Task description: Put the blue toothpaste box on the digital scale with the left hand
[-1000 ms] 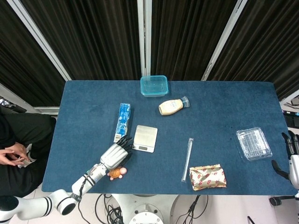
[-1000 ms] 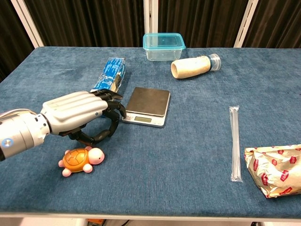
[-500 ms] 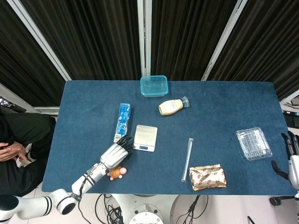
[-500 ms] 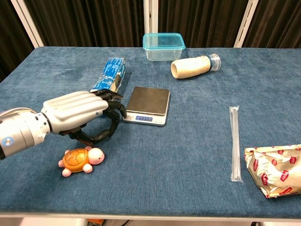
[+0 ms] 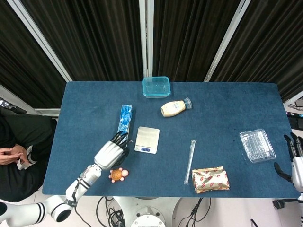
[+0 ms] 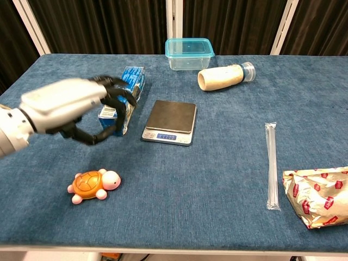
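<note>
The blue toothpaste box (image 5: 125, 118) (image 6: 130, 79) lies flat on the blue table, just left of the digital scale (image 5: 147, 139) (image 6: 170, 120), whose display is lit. My left hand (image 5: 111, 152) (image 6: 68, 106) hovers at the box's near end. Its dark fingers (image 6: 115, 91) arch over that end and the thumb curls below. The box still lies where it was, and I cannot tell whether the fingers touch it. My right hand (image 5: 294, 156) hangs off the table's right edge with its fingers extended, holding nothing.
An orange turtle toy (image 5: 118, 174) (image 6: 93, 184) sits near the front edge below my left hand. A teal container (image 6: 189, 53), a lying bottle (image 6: 224, 76), a clear tube (image 6: 271, 165), a snack bag (image 6: 318, 203) and a clear plastic tray (image 5: 257, 145) lie further right.
My left hand rose at the near end of the toothpaste box. The scale's display lit up. The box has not moved.
</note>
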